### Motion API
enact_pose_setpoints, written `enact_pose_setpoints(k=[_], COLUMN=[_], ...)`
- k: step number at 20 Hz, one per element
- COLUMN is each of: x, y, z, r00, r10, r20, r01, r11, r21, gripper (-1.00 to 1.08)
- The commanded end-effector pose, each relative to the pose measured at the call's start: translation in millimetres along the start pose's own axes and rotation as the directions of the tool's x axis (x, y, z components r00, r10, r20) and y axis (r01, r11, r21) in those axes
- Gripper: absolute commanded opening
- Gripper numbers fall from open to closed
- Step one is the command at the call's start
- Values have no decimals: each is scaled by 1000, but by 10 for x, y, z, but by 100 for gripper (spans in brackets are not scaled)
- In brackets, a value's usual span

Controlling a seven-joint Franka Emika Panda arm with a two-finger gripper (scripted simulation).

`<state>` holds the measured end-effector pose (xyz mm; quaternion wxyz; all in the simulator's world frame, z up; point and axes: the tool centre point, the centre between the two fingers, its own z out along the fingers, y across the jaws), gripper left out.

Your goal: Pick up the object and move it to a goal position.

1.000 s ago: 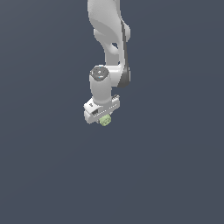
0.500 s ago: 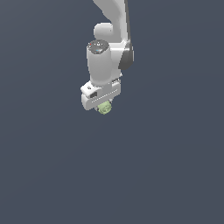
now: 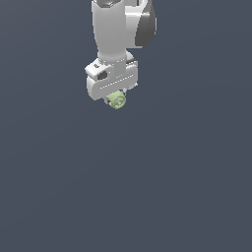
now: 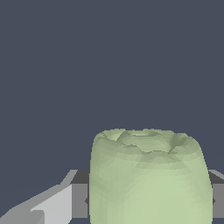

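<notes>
Higher in the exterior view than a second before, your gripper [image 3: 115, 98] rose with the pale-green object [image 3: 117, 100] pinched between its fingers, directly beneath the white wrist; pickup looked done, transport to goal pending.

No readable text, label, brand, number or sign was found in either view. The white arm [image 3: 118, 34], the gripper [image 3: 116, 100], the pale-green object [image 3: 117, 100] and the plain dark background all bore no markings.
</notes>
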<state>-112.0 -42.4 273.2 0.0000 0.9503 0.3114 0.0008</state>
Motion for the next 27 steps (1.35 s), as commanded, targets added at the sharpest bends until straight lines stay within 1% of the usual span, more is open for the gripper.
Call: enact_pose_setpoints(k=[1, 9, 15, 21, 27], x=[-44, -159, -216, -243, -249], y=[-39, -133, -175, -193, -197], z=[-260, -1055, -1512, -1786, -1877], r00=[1000, 1000, 1000, 1000, 1000], r10=[0, 0, 0, 1, 1], r20=[0, 0, 1, 1, 1], r01=[0, 0, 0, -1, -1], r11=[1000, 1000, 1000, 1000, 1000], r21=[1, 1, 1, 1, 1], gripper=[-100, -100, -100, -100, -100])
